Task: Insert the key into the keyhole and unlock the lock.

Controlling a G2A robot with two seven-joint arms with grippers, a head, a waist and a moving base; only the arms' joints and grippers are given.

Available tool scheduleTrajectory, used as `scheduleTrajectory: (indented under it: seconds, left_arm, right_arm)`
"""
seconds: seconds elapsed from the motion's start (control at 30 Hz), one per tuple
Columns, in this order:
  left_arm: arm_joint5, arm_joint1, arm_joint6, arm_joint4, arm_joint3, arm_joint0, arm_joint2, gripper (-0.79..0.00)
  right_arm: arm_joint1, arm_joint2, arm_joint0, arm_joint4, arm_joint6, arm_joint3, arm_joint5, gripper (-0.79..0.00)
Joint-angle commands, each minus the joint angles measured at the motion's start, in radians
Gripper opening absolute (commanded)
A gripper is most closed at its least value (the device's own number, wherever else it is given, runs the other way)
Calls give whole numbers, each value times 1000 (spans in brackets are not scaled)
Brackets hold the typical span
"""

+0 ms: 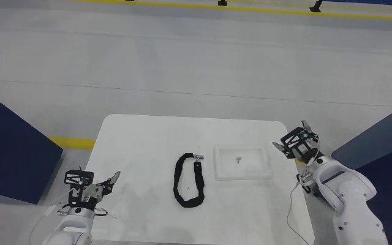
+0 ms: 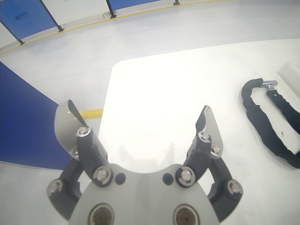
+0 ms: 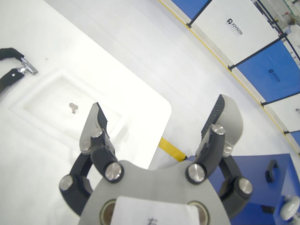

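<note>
A black sleeved chain lock lies looped at the table's middle, its metal lock head at the far end. The lock and its metal head also appear in the left wrist view. A small metal key rests in a shallow white tray just right of the lock; the right wrist view shows the key and lock head. My left gripper hangs open over the table's left edge. My right gripper is open above the table's right edge, beyond the tray.
The white table has rounded corners. Blue panels stand at both sides of it, and a blue cabinet sits beside the right edge. Yellow floor tape runs past the left side.
</note>
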Motion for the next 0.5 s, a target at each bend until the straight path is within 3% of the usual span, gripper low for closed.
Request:
scheduleTrajectory:
  seconds: [0.0, 0.3, 0.47]
  left_arm:
    - [0, 0, 0, 0, 0, 0, 0, 0]
    - [0, 0, 0, 0, 0, 0, 0, 0]
    - [0, 0, 0, 0, 0, 0, 0, 0]
  right_arm:
    - [7, -18, 62, -21, 52, 18, -93, 0]
    - [24, -137, 294, 12, 234, 145, -418, 0]
    - [36, -260, 382, 39, 322, 210, -450, 0]
